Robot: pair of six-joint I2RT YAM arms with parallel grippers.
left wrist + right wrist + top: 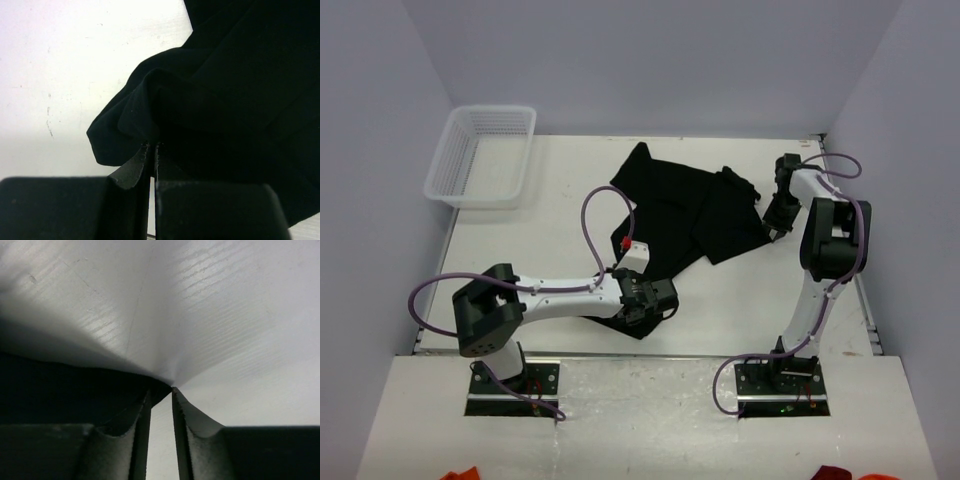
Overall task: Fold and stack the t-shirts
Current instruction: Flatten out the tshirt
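Left gripper [152,148]; t-shirt [690,215] near-left to far-right

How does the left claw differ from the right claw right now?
The left claw is shut on a fold of the black t-shirt; the right claw shows a narrow gap, with a cloth corner at its tips. The left claw is at the shirt's near edge, the right claw at its right edge. The left claw is raised; the right claw is down at the cloth.
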